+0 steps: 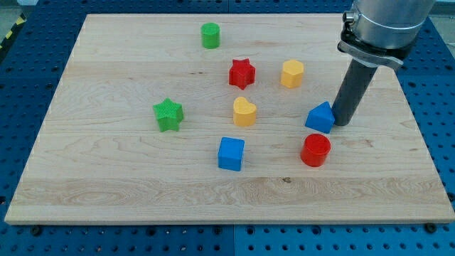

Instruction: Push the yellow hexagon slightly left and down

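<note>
The yellow hexagon sits on the wooden board right of centre, toward the view's top. My tip stands below and to the right of it, well apart. The tip sits right beside a blue triangular block, at that block's right side. A red star lies to the left of the yellow hexagon. A yellow heart lies below and left of it.
A green cylinder stands near the view's top. A green star is at the left. A blue cube and a red cylinder lie toward the bottom. A blue perforated table surrounds the board.
</note>
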{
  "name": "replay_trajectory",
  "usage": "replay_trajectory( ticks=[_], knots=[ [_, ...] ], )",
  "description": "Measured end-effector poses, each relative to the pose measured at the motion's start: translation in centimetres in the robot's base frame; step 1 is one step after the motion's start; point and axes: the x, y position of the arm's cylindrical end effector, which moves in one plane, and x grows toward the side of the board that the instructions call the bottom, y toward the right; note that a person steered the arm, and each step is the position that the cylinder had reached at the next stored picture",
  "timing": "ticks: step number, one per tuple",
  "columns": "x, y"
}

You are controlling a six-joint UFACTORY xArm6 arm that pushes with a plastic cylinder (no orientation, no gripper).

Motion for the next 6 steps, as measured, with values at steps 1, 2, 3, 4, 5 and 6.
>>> replay_trajectory(
  ticks=[1,2,3,4,5,6],
  knots=[
    [-2.5,1.6],
    [-8.7,2.2],
    [-9.2,1.2],
    [-10.1,-4.5],
    [-11.0,-5.8],
    [-12.5,-5.8]
  ],
)
